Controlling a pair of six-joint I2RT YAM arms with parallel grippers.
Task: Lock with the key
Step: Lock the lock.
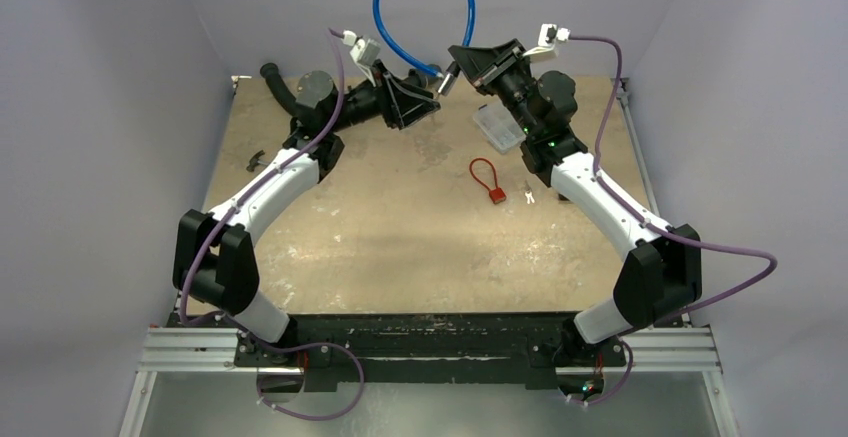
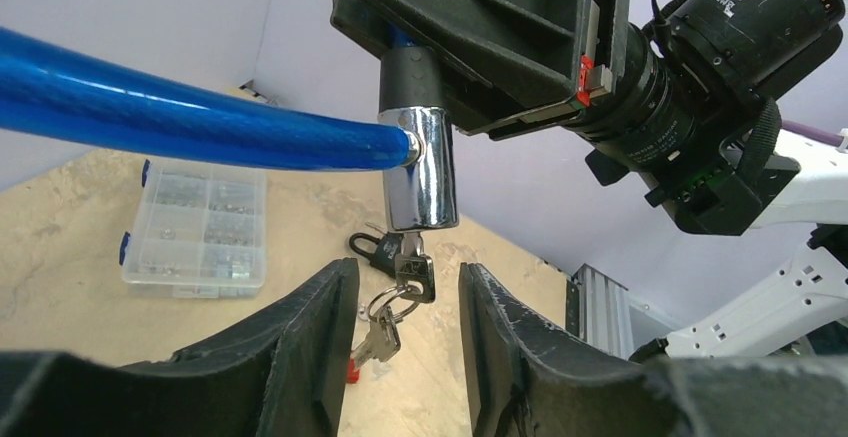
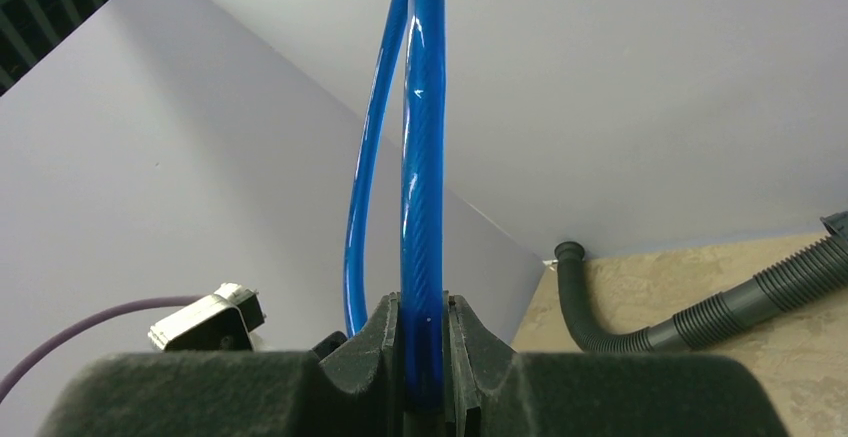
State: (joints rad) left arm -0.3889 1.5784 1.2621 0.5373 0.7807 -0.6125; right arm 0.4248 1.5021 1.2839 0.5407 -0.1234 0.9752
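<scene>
The left gripper has its fingers apart, not touching the key, which shows between their tips, long axis vertical, inserted upward into the chrome lock barrel; the right gripper is clamped on the blue cable above

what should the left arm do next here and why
Probably close the left end effector on the black-headed key: it hangs from the chrome barrel between the open fingers, untouched, while the right end effector clamps the blue cable steady.
</scene>
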